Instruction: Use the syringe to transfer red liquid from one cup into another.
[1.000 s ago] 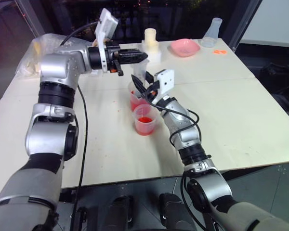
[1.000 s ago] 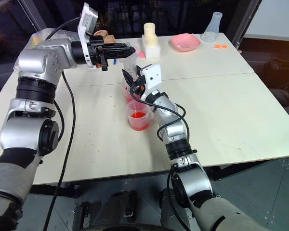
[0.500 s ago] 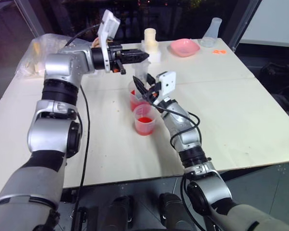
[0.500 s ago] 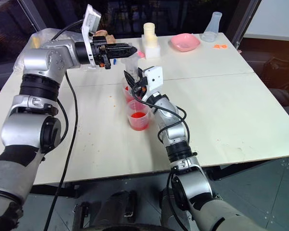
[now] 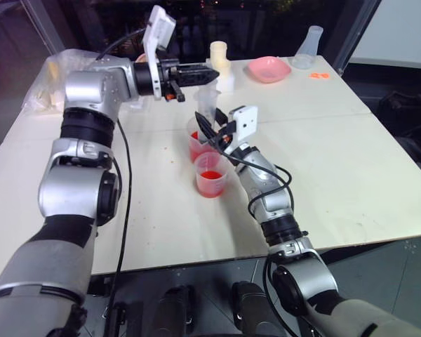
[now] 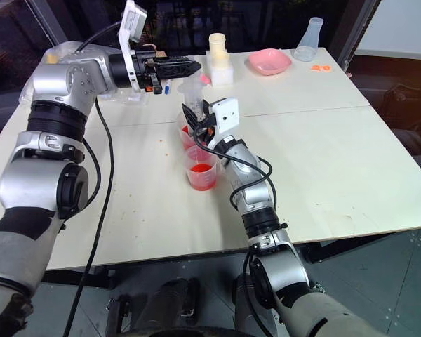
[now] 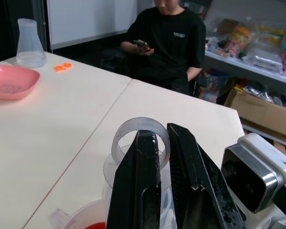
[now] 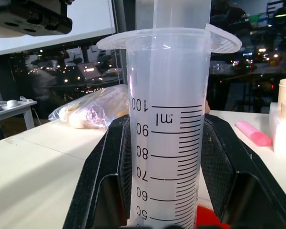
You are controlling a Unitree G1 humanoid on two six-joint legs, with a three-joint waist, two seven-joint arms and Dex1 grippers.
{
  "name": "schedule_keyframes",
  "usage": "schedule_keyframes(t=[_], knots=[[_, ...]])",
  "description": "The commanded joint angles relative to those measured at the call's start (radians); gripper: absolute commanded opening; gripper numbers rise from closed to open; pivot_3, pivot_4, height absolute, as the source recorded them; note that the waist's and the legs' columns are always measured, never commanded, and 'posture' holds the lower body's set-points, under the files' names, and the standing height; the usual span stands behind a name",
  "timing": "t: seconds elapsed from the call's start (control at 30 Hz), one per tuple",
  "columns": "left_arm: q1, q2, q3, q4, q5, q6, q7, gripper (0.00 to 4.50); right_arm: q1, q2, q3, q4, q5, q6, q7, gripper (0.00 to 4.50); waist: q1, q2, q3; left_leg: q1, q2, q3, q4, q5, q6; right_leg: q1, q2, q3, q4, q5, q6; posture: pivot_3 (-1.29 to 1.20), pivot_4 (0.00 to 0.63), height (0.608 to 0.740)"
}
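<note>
beyond the cups, a pink bowl [image 5: 269, 69] and flask [image 5: 307, 48] stand close together.

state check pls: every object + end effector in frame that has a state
syringe: upright over the far cup, plunger drawn up
right end effector: shut on the syringe barrel
left end effector: shut on the plunger top
far cup: upright, holds red liquid
near cup: upright, part full of red
pink bowl: upright
flask: upright, looks empty
</note>
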Motion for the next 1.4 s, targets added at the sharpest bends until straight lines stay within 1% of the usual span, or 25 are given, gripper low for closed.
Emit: schedule_keyframes(t=[0.03,0.5,0.63,0.7,0.77,0.9,1.33,1.4], knots=[[-0.097,0.022,0.073,-0.053,-0.032,-0.054,0.024,0.22,0.03,0.019,0.057,-0.011,-0.021,0.011,0.034,1.43,0.0,0.0,0.0,0.0,0.0,0.0,0.0,0.0,0.0,0.0,0.0,0.0,0.0,0.0,0.0,0.0,0.15,0.74],[-0.072,0.022,0.06,-0.084,-0.035,-0.027,0.013,0.22,0.013,0.011,0.061,-0.014,-0.026,-0.003,0.047,1.43,0.0,0.0,0.0,0.0,0.0,0.0,0.0,0.0,0.0,0.0,0.0,0.0,0.0,0.0,0.0,0.0,0.15,0.74],[-0.044,0.023,0.033,-0.103,-0.009,-0.032,0.012,0.22,0.007,0.008,0.06,-0.033,-0.027,-0.005,0.045,1.43,0.0,0.0,0.0,0.0,0.0,0.0,0.0,0.0,0.0,0.0,0.0,0.0,0.0,0.0,0.0,0.0,0.15,0.74],[-0.034,0.025,0.032,-0.12,-0.018,-0.006,-0.003,0.87,0.002,0.004,0.059,-0.037,-0.028,-0.009,0.045,1.43,-0.001,0.0,0.0,0.0,0.0,0.0,0.0,0.0,0.0,0.0,0.0,0.0,0.0,0.0,0.0,0.0,0.15,0.74],[-0.024,0.028,0.028,-0.142,-0.021,0.005,-0.014,1.4,-0.009,0.0,0.051,-0.038,-0.026,-0.01,0.041,1.43,0.0,0.0,0.0,0.0,0.0,0.0,0.0,0.0,0.0,0.0,0.0,0.0,0.0,0.0,0.0,0.0,0.15,0.74],[0.0,0.034,0.023,-0.173,-0.01,-0.01,-0.024,2.25,-0.027,-0.006,0.041,-0.037,-0.027,-0.017,0.036,1.43,0.0,0.0,0.0,0.0,0.0,0.0,0.0,0.0,0.0,0.0,0.0,0.0,0.0,0.0,0.0,0.0,0.15,0.74],[0.061,0.1,0.036,-0.213,-0.011,-0.002,-0.022,2.25,-0.092,-0.023,0.006,-0.021,-0.024,-0.038,0.022,1.43,0.0,0.0,0.0,0.0,0.0,0.0,0.0,0.0,0.0,0.0,0.0,0.0,0.0,0.0,0.0,0.0,0.15,0.74],[0.088,0.13,0.048,-0.243,-0.017,0.015,-0.017,2.25,-0.098,-0.031,-0.002,-0.021,-0.02,-0.038,0.026,1.43,0.0,0.0,0.0,0.0,0.0,0.0,0.0,0.0,0.0,0.0,0.0,0.0,0.0,0.0,0.0,0.0,0.15,0.74]])
